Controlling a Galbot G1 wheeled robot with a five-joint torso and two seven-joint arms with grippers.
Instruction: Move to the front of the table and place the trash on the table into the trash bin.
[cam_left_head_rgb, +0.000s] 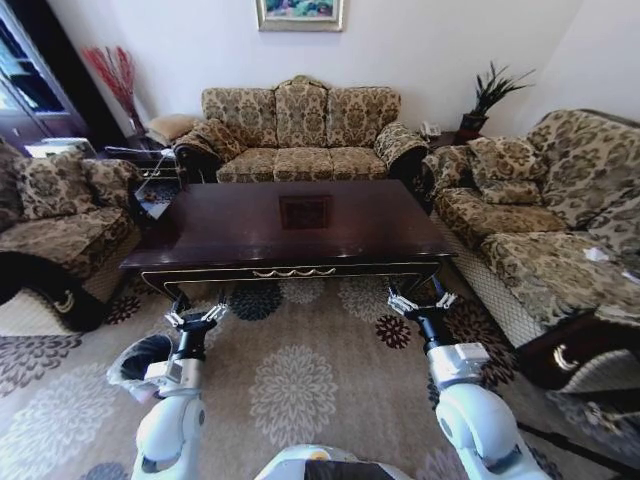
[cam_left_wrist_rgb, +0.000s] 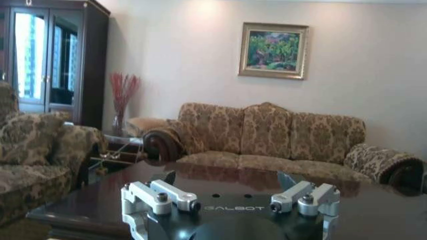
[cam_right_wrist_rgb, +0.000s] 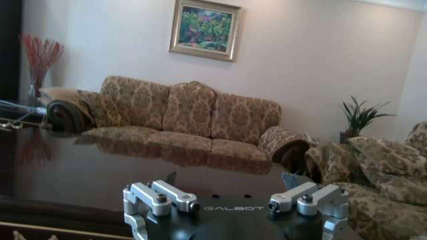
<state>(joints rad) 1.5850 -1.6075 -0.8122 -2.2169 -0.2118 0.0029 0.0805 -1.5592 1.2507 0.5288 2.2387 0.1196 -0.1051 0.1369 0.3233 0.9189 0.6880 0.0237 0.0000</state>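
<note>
The table (cam_left_head_rgb: 290, 225) is a long glossy dark-brown coffee table with gold scroll trim, straight ahead of me; its top (cam_left_wrist_rgb: 373, 210) (cam_right_wrist_rgb: 80, 175) mirrors the sofa and the picture. The trash is out of view. The trash bin (cam_left_head_rgb: 143, 354), black with a whitish bag, stands on the carpet just left of my left arm. My left gripper (cam_left_head_rgb: 195, 316) (cam_left_wrist_rgb: 228, 179) is open at the table's front left leg. My right gripper (cam_left_head_rgb: 421, 300) (cam_right_wrist_rgb: 230, 179) is open at the front right corner. Both are empty.
Patterned sofas ring the table: one behind it (cam_left_head_rgb: 300, 135), one on the left (cam_left_head_rgb: 60, 215), one on the right (cam_left_head_rgb: 545, 215). A glass side table (cam_left_head_rgb: 150, 165) and a dark cabinet (cam_left_wrist_rgb: 57, 60) stand at the back left, a potted plant (cam_left_head_rgb: 490, 95) at the back right. Floral carpet (cam_left_head_rgb: 300, 390) lies underfoot.
</note>
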